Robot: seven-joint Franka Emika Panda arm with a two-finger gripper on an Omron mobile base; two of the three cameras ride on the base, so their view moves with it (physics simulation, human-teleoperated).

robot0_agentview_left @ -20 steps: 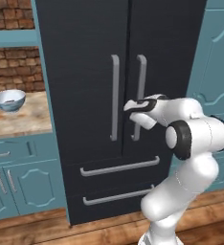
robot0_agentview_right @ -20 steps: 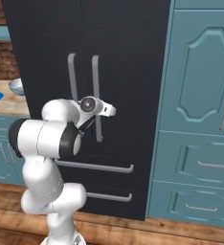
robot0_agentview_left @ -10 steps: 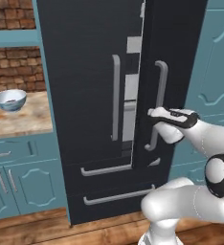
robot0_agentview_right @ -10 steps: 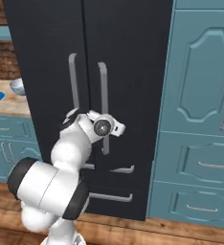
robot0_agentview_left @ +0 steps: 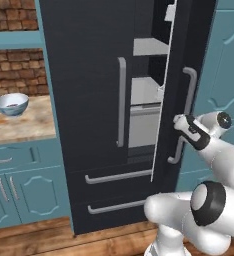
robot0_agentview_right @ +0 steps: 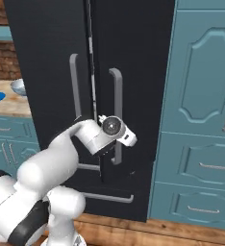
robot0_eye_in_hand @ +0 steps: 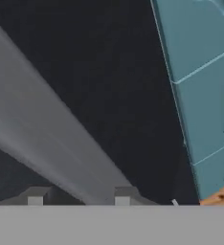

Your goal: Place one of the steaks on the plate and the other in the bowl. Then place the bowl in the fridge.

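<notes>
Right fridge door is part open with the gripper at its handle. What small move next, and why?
Probably pull the right door's handle further outward. The gripper straddles it, but the fridge shows a narrow gap onto its shelves, likely too tight for passing the bowl waiting on the counter.

A: How was the light?

B: Even & soft, no one lamp stood out. Base views were bright enough, colors flat like a cartoon.

A: Any shadows?

B: Very faint. Inside the fridge point(robot0_agentview_left: 96, 75) the gap looked dark at the top, but the shelves point(robot0_agentview_left: 150, 47) were pale grey & easy to see. Black door soaked up light, no shine on it.

A: Glare?

B: None. White arm point(robot0_agentview_right: 61, 158) looked smooth w/ gentle shading.

A: Blurry?

B: Base pics were a bit soft & blocky. Hand view was worse: the grey handle point(robot0_eye_in_hand: 51, 139) was so close it looked smeared, edges fuzzy. No bending at the edges.
</notes>
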